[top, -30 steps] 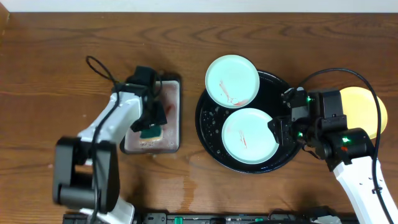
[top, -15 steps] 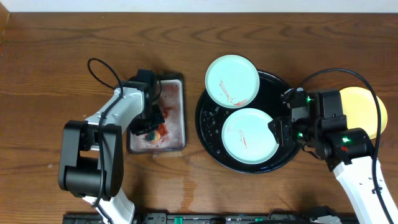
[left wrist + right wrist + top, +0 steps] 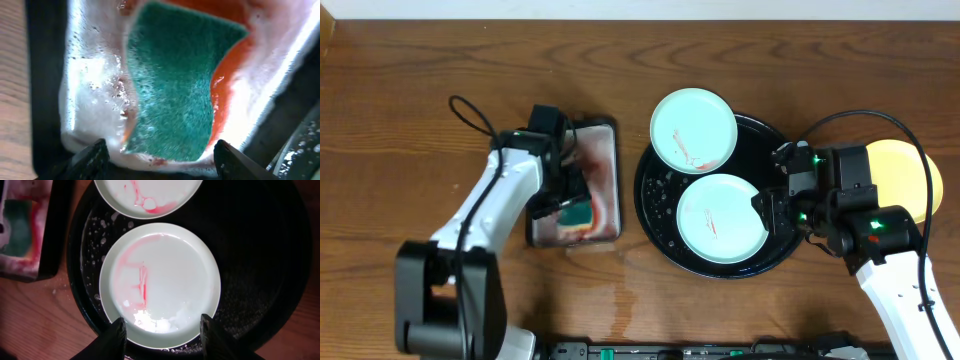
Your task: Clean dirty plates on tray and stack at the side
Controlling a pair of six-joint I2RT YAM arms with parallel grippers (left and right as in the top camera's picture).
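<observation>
- Overhead, at the far left, the left pincer [image 3: 560,200] is above the rectangular wash tray [image 3: 603,150], which holds foamy, red-tinged water and a green sponge [image 3: 576,212].
- Seen from the left wrist, its fingertips [image 3: 92,156] stand well apart, one on each side of the sponge's near end. Whether they actually pinch it I cannot tell.
- In the centre, the round black tray [image 3: 655,205] is wet with droplets and carries two mint plates.
- The upper plate [image 3: 693,130] overhangs the tray's far rim, and the lower plate [image 3: 722,218] lies flat inside. Both show red streaks, so neither looks washed.
- The right pincer [image 3: 164,336] hovers over the lower plate's near rim with its jaws partly open, holding nothing.
- At the far right, the yellow plate [image 3: 905,175] lies on the bare worktop [image 3: 400,100], off the tray and partly hidden by the right arm. The part that shows has no red on it.
- By my reading, roughly a third of the job is done: one plate is apparently clean and set aside. Two smeared plates are left to scrub and stack on it.
</observation>
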